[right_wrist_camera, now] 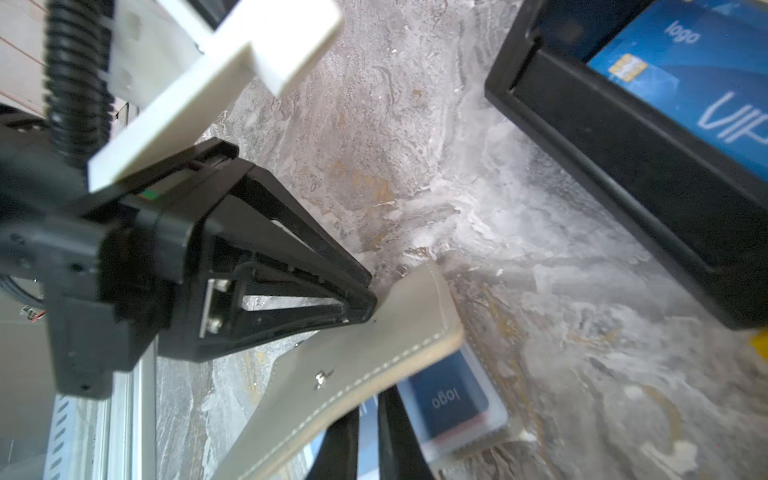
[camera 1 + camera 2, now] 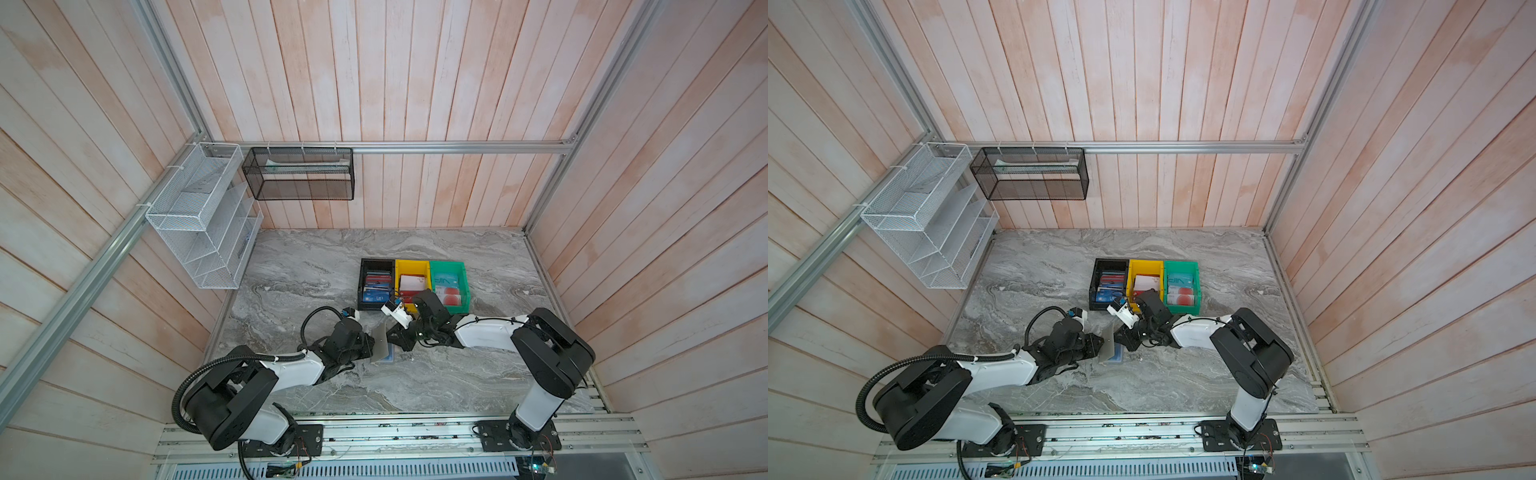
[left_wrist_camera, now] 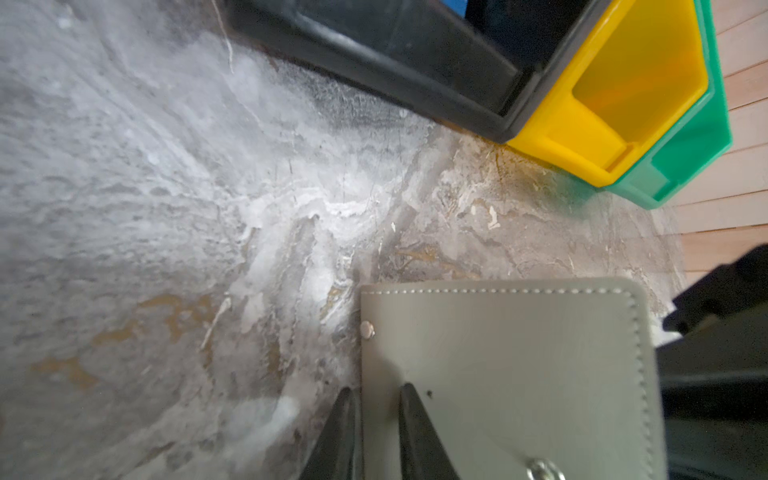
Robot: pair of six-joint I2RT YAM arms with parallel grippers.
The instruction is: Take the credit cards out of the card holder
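Observation:
The grey-beige card holder (image 2: 380, 341) (image 2: 1108, 341) lies in front of the bins with its stitched cover (image 3: 511, 365) (image 1: 374, 353) lifted. My left gripper (image 3: 378, 415) (image 2: 371, 345) is shut on that cover's edge, also seen in the right wrist view (image 1: 365, 299). Under the cover, a clear sleeve holds a dark blue credit card (image 1: 449, 401) (image 2: 386, 358). My right gripper (image 1: 370, 436) (image 2: 394, 332) reaches under the cover, jaws nearly together. Pale blue card surface shows between them. Its fingertips are hidden, so I cannot see a pinch.
Black bin (image 2: 376, 262), yellow bin (image 2: 411, 262) and green bin (image 2: 446, 264) stand side by side just behind the holder, each with cards inside; a blue VIP card (image 1: 706, 83) lies in the black one. A white wire rack (image 2: 195, 216) and a black mesh basket (image 2: 299, 174) hang on the walls.

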